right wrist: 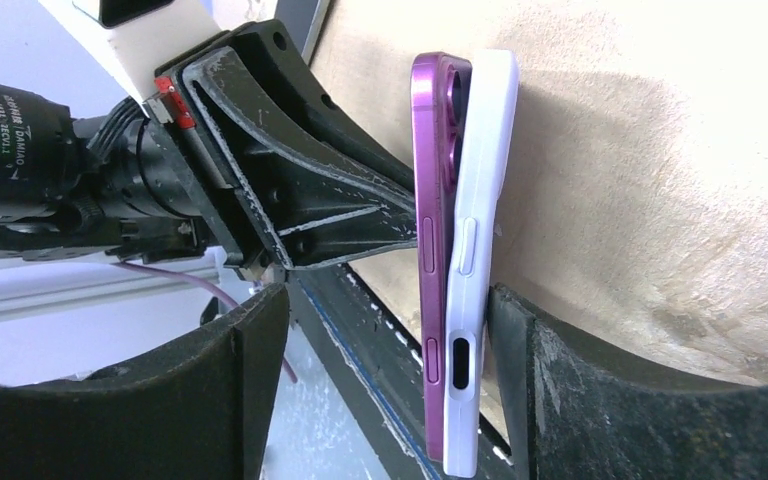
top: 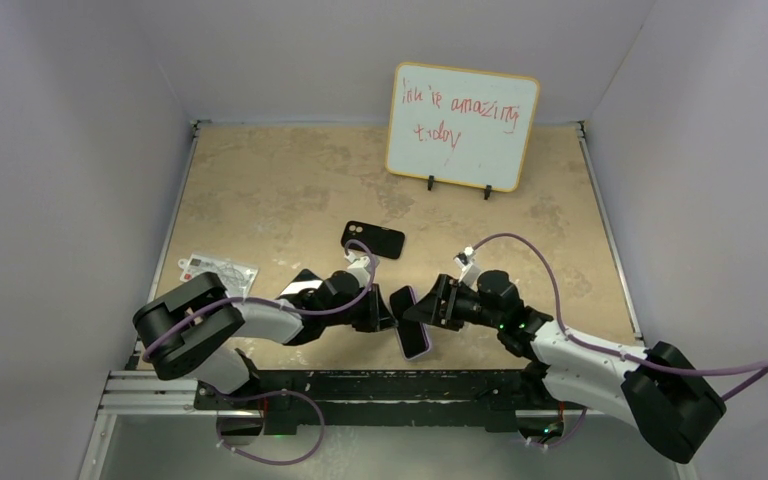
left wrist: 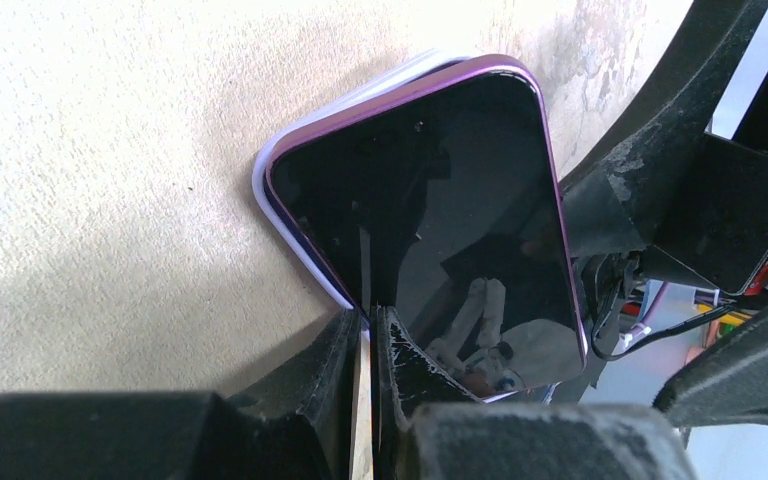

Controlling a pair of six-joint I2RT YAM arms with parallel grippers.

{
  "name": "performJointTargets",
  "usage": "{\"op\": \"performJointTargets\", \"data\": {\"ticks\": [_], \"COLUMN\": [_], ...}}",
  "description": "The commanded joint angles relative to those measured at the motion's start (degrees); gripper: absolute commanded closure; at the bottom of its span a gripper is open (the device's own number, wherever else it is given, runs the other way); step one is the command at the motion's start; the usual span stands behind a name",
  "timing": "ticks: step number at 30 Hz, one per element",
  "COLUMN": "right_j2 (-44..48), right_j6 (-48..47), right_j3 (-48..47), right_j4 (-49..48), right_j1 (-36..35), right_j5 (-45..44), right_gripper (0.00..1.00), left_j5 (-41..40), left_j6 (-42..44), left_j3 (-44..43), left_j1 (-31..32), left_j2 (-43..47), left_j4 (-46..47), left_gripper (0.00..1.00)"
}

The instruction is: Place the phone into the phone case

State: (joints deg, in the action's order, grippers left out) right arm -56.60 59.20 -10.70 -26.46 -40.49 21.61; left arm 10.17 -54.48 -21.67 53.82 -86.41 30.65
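A purple-edged phone with a glossy black screen stands tilted between my two grippers. It leans against a white shell, and the two are offset along their edges. The phone faces my left gripper, which is shut with its tips against the screen. My right gripper is open around the phone and the shell, and its right finger touches the shell's back. The matte black phone case lies flat on the table behind both grippers, untouched. In the top view, the left gripper and the right gripper face each other.
A whiteboard with red writing stands at the back. A clear bag with a card lies at the left. A glossy dark flat thing lies partly under my left arm. A metal rail runs along the near edge. Walls enclose the table.
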Motion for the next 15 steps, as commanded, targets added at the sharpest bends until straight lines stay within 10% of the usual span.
{"op": "performJointTargets", "data": {"ticks": [1, 8, 15], "right_j2": [-0.38, -2.64, -2.73], "right_j6": [0.81, -2.17, -5.73], "right_j3": [-2.06, -3.42, -5.41], "right_j4": [-3.01, 1.81, 5.62], "right_j1": [-0.62, -0.59, -0.60], "right_j5": [2.00, 0.12, -1.53], "right_gripper": [0.28, 0.41, 0.90], "left_j5": [0.89, 0.87, 0.72], "left_j6": [0.80, 0.86, 0.34], "left_j3": [-0.36, -0.22, 0.18], "left_j1": [1.11, 1.20, 1.28], "left_j2": [1.25, 1.73, 3.54], "left_j4": [1.57, 1.43, 0.74], "left_gripper": [0.89, 0.89, 0.89]}}
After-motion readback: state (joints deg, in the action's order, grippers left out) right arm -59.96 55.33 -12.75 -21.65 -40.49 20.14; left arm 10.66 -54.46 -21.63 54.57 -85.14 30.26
